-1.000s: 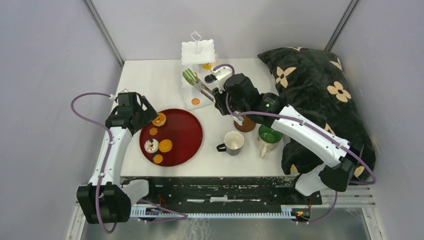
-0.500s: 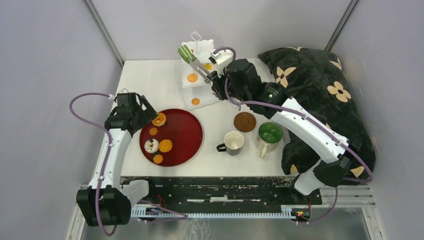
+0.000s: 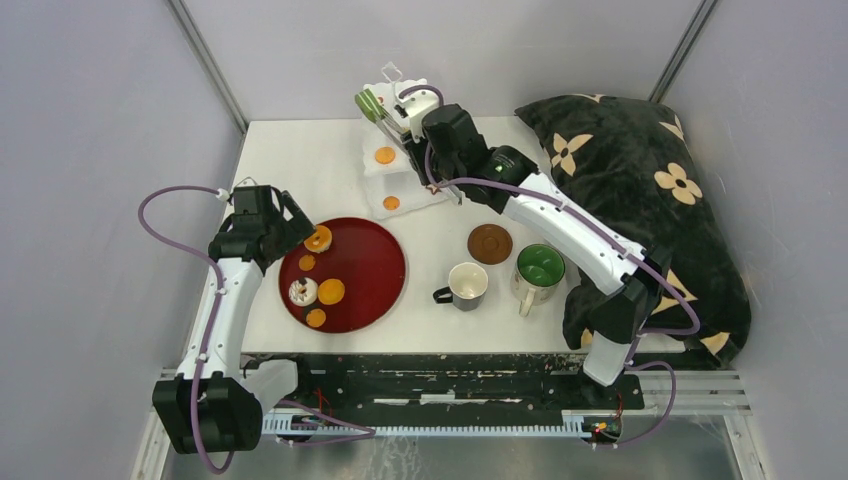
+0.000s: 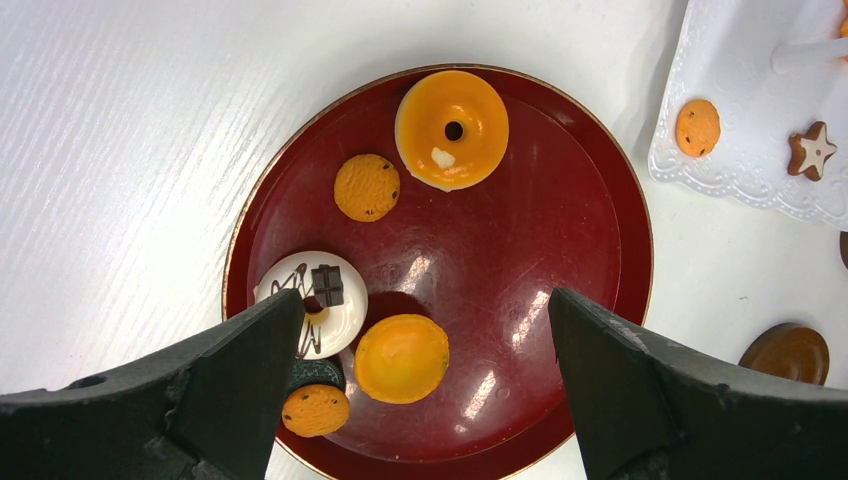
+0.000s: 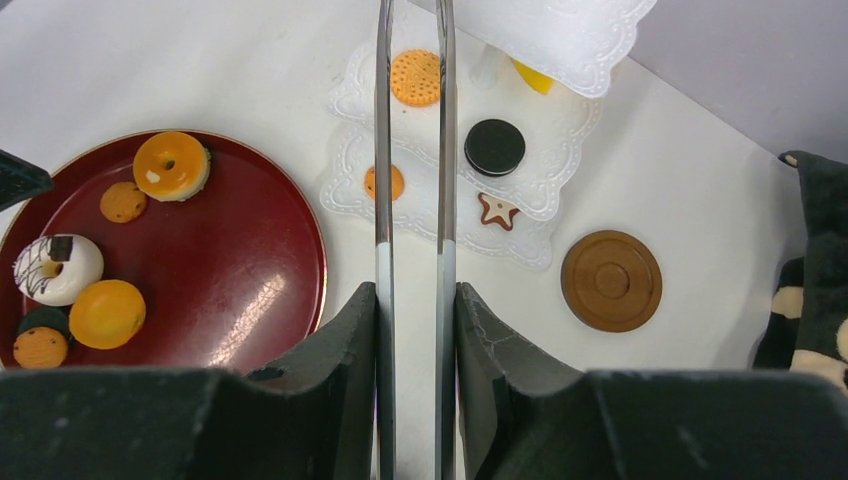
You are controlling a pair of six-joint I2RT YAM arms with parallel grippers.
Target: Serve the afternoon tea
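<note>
While the right gripper (image 5: 412, 300) clamps metal tongs (image 5: 384, 150) over the white three-tier stand (image 5: 560, 30), only its wrist camera shows a black cookie (image 5: 494, 147) there; the left gripper (image 4: 425, 300) gapes wide and empty, left of the stand.

Bright, even light from overhead, soft shadows only. White glare patches gleam on the dark red tray (image 4: 560, 230). All views look sharp.

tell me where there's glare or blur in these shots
left wrist: white glare patches on the glossy red tray, otherwise sharp; right wrist: the same sheen on the tray, and the tongs look soft so near the lens; top external: even light, faint shadows, no evident blur.
</note>
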